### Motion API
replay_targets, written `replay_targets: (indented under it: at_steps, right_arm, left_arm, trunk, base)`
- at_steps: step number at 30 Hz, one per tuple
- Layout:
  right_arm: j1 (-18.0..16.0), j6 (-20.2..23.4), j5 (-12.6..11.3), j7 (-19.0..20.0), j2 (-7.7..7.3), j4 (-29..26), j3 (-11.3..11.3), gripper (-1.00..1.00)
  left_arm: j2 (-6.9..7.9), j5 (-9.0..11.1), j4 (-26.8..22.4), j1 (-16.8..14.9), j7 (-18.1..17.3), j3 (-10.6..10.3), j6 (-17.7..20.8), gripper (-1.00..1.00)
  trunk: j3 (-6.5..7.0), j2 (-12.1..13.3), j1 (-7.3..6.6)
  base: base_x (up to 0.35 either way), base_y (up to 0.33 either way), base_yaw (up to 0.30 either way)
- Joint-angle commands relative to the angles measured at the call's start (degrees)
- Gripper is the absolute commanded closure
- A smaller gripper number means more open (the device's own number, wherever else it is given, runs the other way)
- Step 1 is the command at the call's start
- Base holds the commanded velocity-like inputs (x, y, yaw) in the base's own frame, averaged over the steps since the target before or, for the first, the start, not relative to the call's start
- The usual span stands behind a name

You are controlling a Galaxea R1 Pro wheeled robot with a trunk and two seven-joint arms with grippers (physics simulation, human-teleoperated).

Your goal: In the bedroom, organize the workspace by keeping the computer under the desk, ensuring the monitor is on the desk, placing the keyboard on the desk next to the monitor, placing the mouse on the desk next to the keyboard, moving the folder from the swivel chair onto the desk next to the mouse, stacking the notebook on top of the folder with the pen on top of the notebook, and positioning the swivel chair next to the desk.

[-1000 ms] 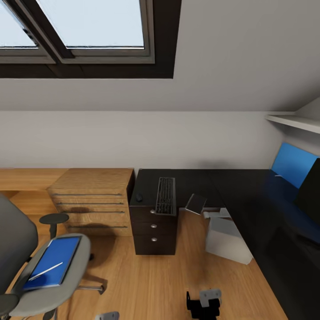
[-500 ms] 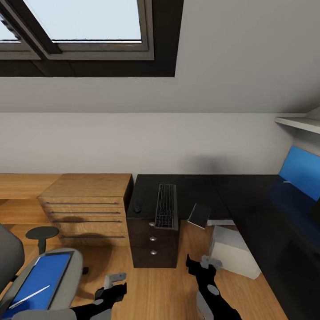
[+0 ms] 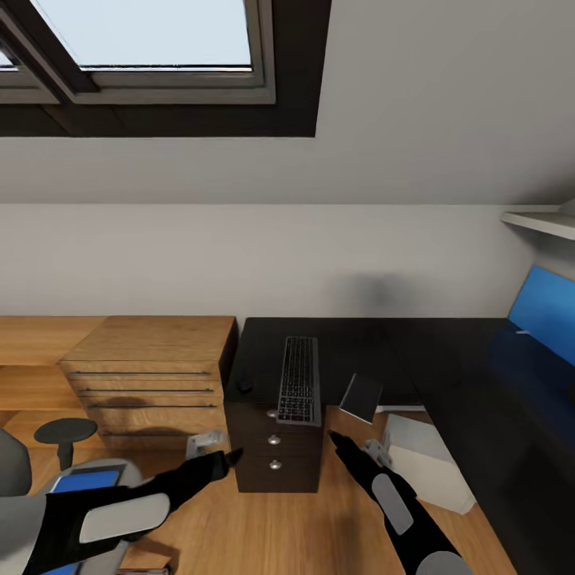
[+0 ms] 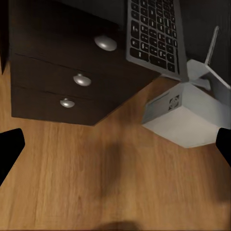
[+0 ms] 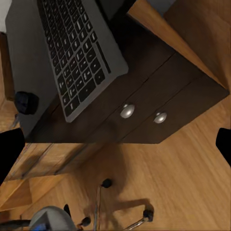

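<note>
The keyboard (image 3: 298,390) lies on the black desk (image 3: 447,359) over the drawer unit (image 3: 271,463), its near end overhanging the edge. The small black mouse (image 3: 245,385) sits to its left. Under the desk stands the light grey computer (image 3: 423,463), and a thin grey rectangle (image 3: 361,397), maybe the notebook, leans above it. At lower left is the swivel chair (image 3: 65,431), with a strip of the blue folder (image 3: 86,481) showing past my left arm. My left gripper (image 3: 231,457) and right gripper (image 3: 332,437) hang open over the floor before the drawers, holding nothing. The monitor and pen are out of view.
A light wood cabinet (image 3: 148,375) with long metal handles stands left of the drawer unit. A sloped wall with a skylight (image 3: 152,48) rises behind. A blue back panel (image 3: 547,311) lines the desk's right wing. The chair's wheeled base (image 5: 103,211) is on the wood floor.
The head view has shifted, sliding the chair toward the lower left corner. Both arms have risen and stretched forward, their grippers now close to the drawer unit.
</note>
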Motion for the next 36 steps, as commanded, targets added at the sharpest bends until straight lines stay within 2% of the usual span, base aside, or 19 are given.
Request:
replay_targets:
  at_steps: [1, 7, 18, 19, 23, 24, 33, 36]
  right_arm:
    - [-0.04, 0.56, -0.46, 1.44, 0.01, -0.06, -0.40, -1.00]
    - [-0.04, 0.84, -0.77, 7.77, -0.20, 0.09, -0.42, -1.00]
    - [-0.04, 0.86, -0.75, 9.30, -0.07, 0.28, -0.39, -1.00]
    - [-0.04, 0.89, -0.84, 9.37, -0.10, 0.23, -0.42, -1.00]
    - [-0.04, 0.91, -0.88, 9.40, -0.12, 0.27, -0.43, -1.00]
    - [-0.04, 0.90, -0.89, 9.37, -0.12, 0.29, -0.43, -1.00]
    - [-0.04, 0.82, -0.80, 9.33, -0.12, 0.36, -0.43, -1.00]
    - [-0.05, 0.51, -0.91, 9.57, -0.16, 2.07, -0.53, -1.00]
  left_arm:
    - [0.41, -0.20, -0.68, -0.18, 0.21, -0.11, -0.47, -1.00]
    - [0.96, -1.19, -1.27, -0.26, 2.15, 0.04, -0.42, -1.00]
    - [0.99, -1.28, -1.42, -0.27, 2.60, 0.05, -0.37, -1.00]
    - [1.20, -1.27, -3.16, -0.27, 2.66, 0.32, -0.45, -1.00]
    - [1.22, -1.25, -4.35, -0.27, 2.87, 0.39, -0.48, -1.00]
    - [0.97, -1.29, -4.46, -0.27, 7.33, 0.31, -0.48, -1.00]
    - [0.79, -1.24, -4.47, -0.27, 8.46, 0.23, -0.48, -1.00]
    - [-0.31, -1.20, -4.36, -0.27, 10.62, 0.21, -0.48, -1.00]
  trunk:
    - [-0.14, -0.14, 0.05]
    - [-0.14, -0.14, 0.05]
    - [-0.14, -0.14, 0.05]
    - [-0.32, -0.54, 0.26]
    - [-1.04, -2.15, 1.14]
    - [-1.22, -2.55, 1.36]
    - [-2.83, -6.16, 3.34]
    - [-3.37, -7.36, 4.00]
  base:
    - [0.004, 0.143, 0.000]
    - [0.001, 0.245, 0.000]
    - [0.000, 0.265, 0.000]
    - [0.000, 0.027, 0.000]
    - [0.000, 0.009, 0.000]
    - [0.000, 0.000, 0.000]
    - [0.000, 0.000, 0.000]
    - [0.000, 0.000, 0.000]
